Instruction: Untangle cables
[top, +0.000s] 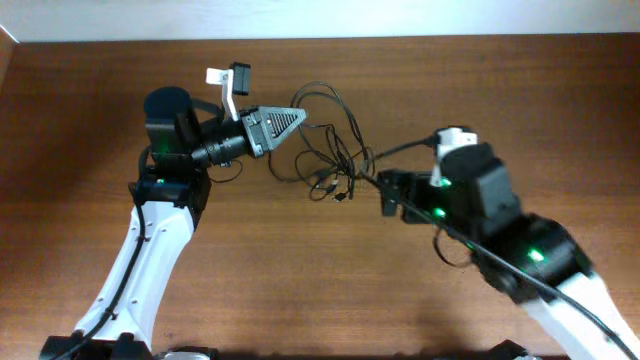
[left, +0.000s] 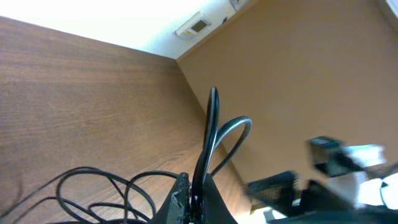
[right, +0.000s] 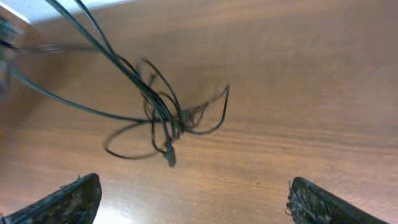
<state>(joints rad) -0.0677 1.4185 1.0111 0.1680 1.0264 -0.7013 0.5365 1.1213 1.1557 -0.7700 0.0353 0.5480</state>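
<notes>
The cables (top: 330, 160) are thin black cords knotted in a loose tangle at the table's middle, between my two arms. My left gripper (top: 300, 122) sits at the tangle's upper left. In the left wrist view this left gripper (left: 196, 190) is shut on a black cable (left: 211, 124) that rises as a narrow loop from between the fingers. My right gripper (top: 384, 195) stands open just right of the tangle. In the right wrist view the right gripper (right: 193, 208) holds nothing, and the cables (right: 165, 121) lie ahead of its fingers (right: 68, 202) with a small plug (right: 170, 158) nearest.
The wooden table (top: 320, 290) runs to a pale wall edge at the top. The left arm's wrist camera mount (top: 230, 85) juts out above its gripper. Thicker black cable (top: 470, 245) runs along the right arm.
</notes>
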